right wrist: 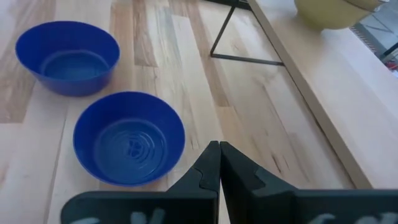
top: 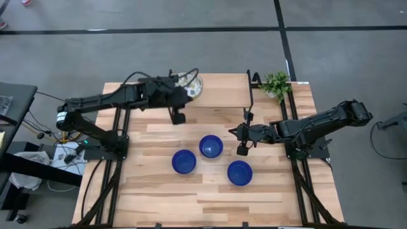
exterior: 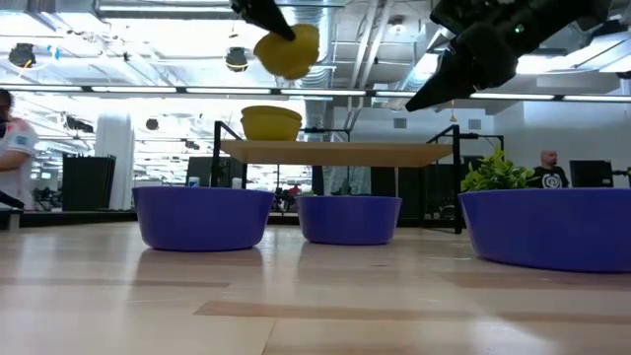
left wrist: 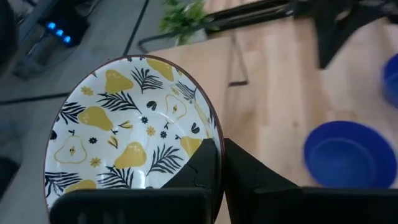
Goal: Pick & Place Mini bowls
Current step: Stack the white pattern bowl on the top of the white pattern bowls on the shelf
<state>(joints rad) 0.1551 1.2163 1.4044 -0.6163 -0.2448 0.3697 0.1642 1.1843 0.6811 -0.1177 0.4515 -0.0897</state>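
My left gripper [top: 186, 93] is shut on a mini bowl [left wrist: 124, 130], white inside with yellow pears and dark leaves, yellow outside [exterior: 288, 49]. It is held in the air over the raised wooden shelf [exterior: 335, 152] at the table's far side. Two more yellow bowls rest nested on that shelf. Three blue mini bowls [top: 184, 161] [top: 211, 146] [top: 240, 172] sit on the table's middle. My right gripper [top: 238, 135] hovers shut with nothing in it, beyond the rightmost of them. My left gripper holds the pear-patterned bowl by its rim [left wrist: 214, 134]. One finger [left wrist: 200, 167] lies inside the bowl and the other [left wrist: 252, 177] outside its wall. The bowl is lifted clear above the shelf and tilted.
The shelf [top: 222, 95] stands on thin black legs [right wrist: 245, 59] along the far edge. A small green plant [top: 276, 83] stands at the far right corner. Bare wood lies along the table's near side [top: 203, 203]. People show in the room beyond.
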